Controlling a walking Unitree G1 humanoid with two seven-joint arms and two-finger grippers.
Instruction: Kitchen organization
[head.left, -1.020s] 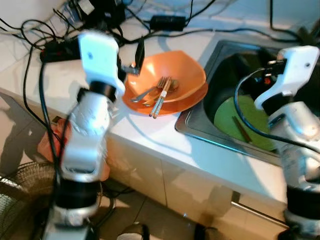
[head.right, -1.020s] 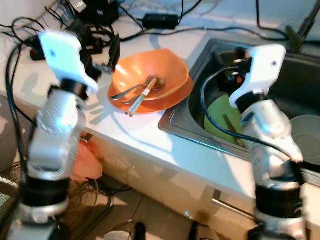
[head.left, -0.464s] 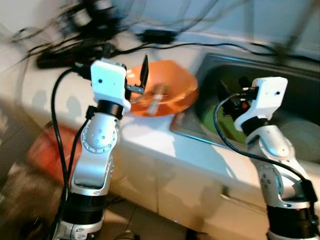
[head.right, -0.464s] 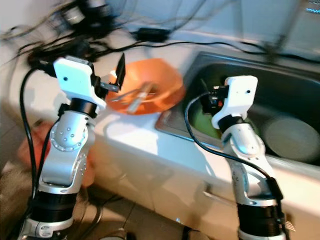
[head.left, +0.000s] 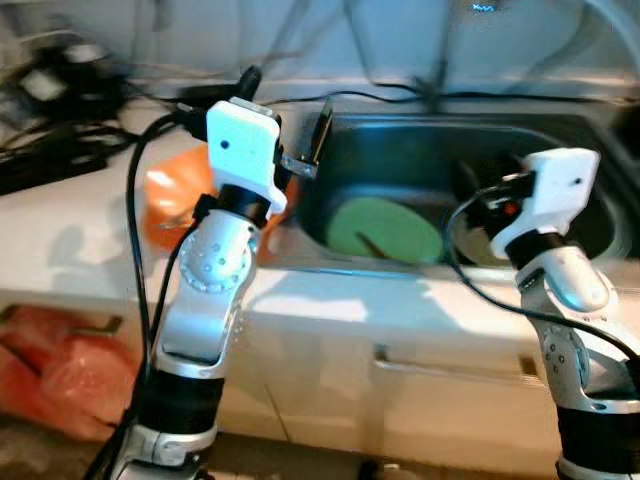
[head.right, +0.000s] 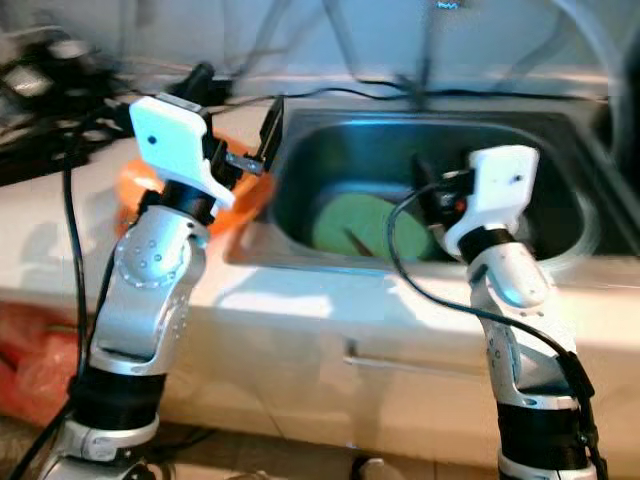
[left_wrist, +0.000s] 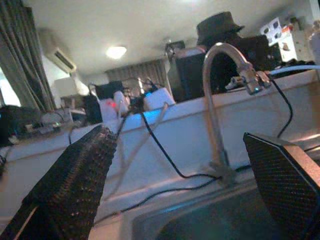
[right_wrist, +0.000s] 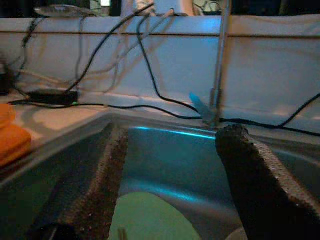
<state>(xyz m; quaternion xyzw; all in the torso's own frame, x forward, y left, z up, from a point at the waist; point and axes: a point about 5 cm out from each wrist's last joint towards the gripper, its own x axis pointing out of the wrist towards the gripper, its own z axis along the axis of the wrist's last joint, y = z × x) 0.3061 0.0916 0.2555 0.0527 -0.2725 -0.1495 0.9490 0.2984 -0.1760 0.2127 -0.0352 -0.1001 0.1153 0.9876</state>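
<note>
Both open hands hover above the sink (head.left: 560, 150), left hand (head.left: 318, 135) at its rim.

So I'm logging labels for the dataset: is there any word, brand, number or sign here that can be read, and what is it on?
None can be read.
The papers pinned up on the far wall are too small and blurred.
The green plate, the sink and the orange bowl carry no visible print.

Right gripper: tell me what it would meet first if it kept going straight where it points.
Probably the sink's back wall. The open right gripper points across the basin, above the green plate; depth is unclear.
</note>
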